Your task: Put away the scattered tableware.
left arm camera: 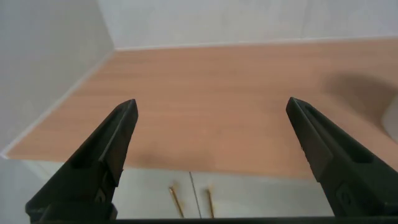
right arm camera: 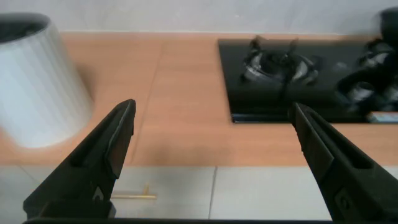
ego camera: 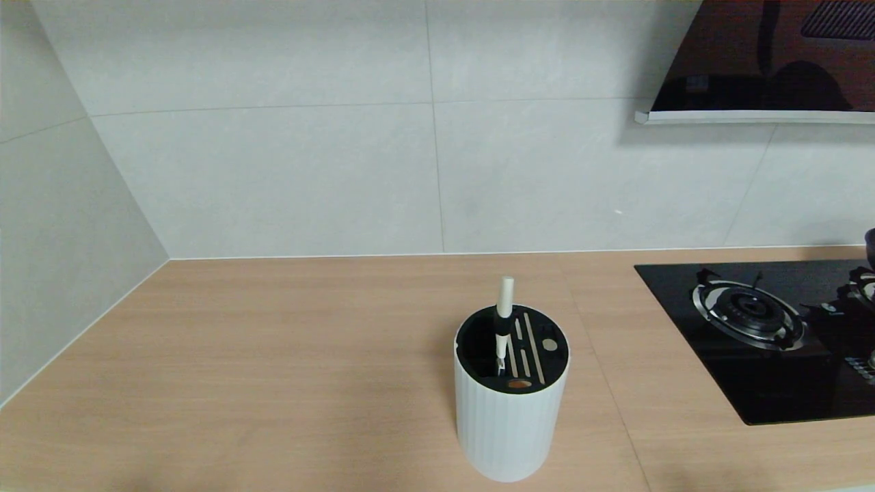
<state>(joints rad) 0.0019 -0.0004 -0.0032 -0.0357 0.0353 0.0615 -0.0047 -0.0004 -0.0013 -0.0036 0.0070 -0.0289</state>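
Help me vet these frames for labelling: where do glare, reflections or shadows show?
Head view: the glossy range hood mirrors dark shapes, and the white holder throws a soft shadow leftward on the counter. Left wrist view: a faint shadow lies on the counter beside the holder. Right wrist view: the burner has a metal ring that glints.

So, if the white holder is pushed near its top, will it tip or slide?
It might tip rather than slide: the holder is taller than it is wide and stands free on the smooth counter. Its ribbed wall probably gives a fair grip. The utensil standing in it looks loose, so it would likely lean or rattle.
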